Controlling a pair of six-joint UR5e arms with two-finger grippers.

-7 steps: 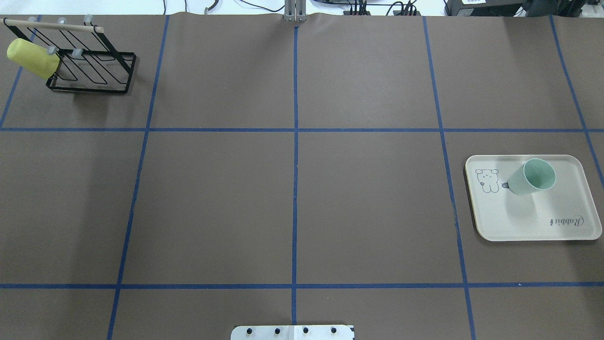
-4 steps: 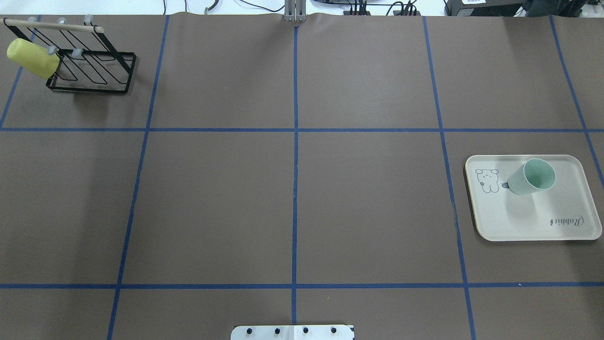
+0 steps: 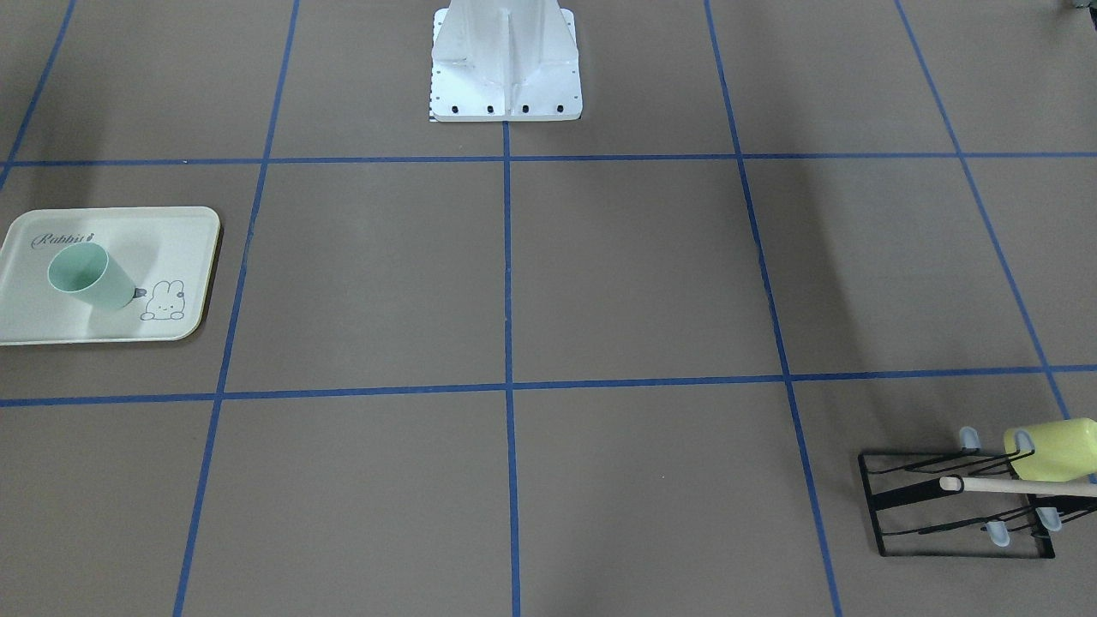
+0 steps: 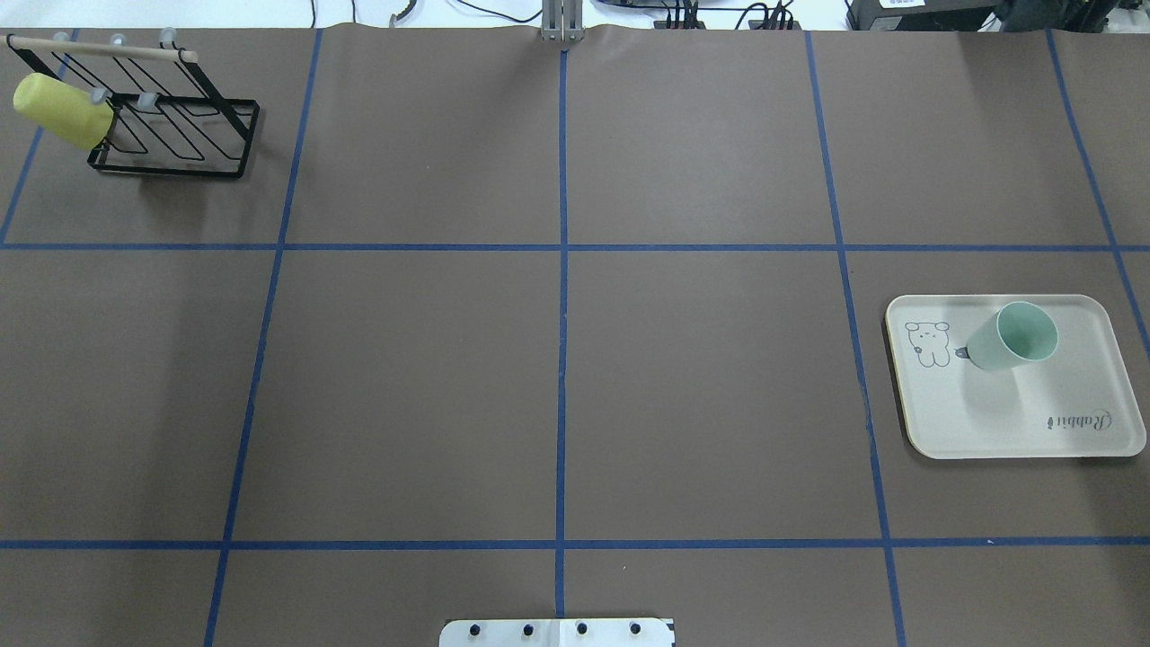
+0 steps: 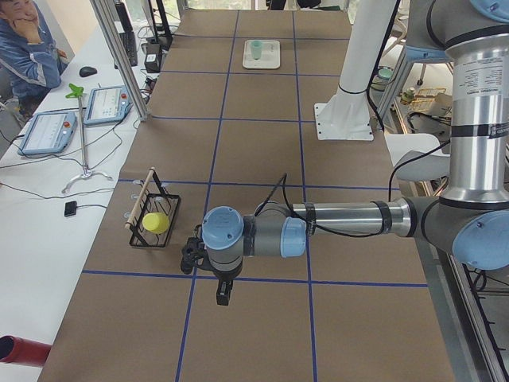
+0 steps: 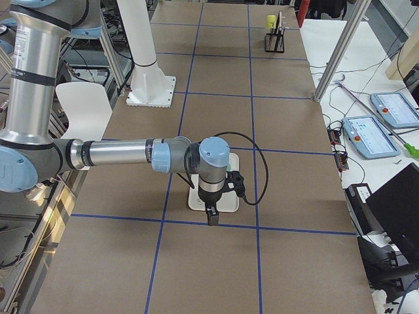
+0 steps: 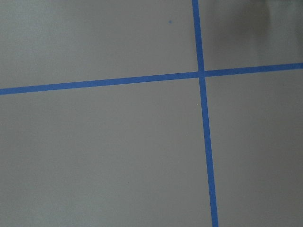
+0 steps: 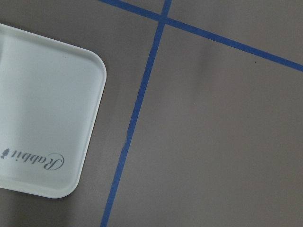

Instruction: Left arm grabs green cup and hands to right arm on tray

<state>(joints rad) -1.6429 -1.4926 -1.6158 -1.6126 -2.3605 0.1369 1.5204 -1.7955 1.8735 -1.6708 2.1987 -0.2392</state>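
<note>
The green cup [image 4: 1013, 337] stands upright on the cream tray [image 4: 1015, 422] at the table's right side. Both also show in the front view, cup [image 3: 86, 276] and tray [image 3: 176, 240]. No arm or gripper shows in the overhead or front views. The left gripper [image 5: 223, 293] points down over bare table near the rack, far from the cup [image 5: 257, 49]. The right gripper [image 6: 211, 216] points down over the tray's edge [image 6: 226, 204]; its wrist view shows a tray corner [image 8: 42, 109]. I cannot tell whether either gripper is open or shut.
A black wire rack [image 4: 171, 117] holding a yellow-green cup [image 4: 61, 110] stands at the far left corner. The white robot base [image 3: 506, 68] is at the table's near middle edge. An operator [image 5: 24, 48] sits beside the table, past its far edge.
</note>
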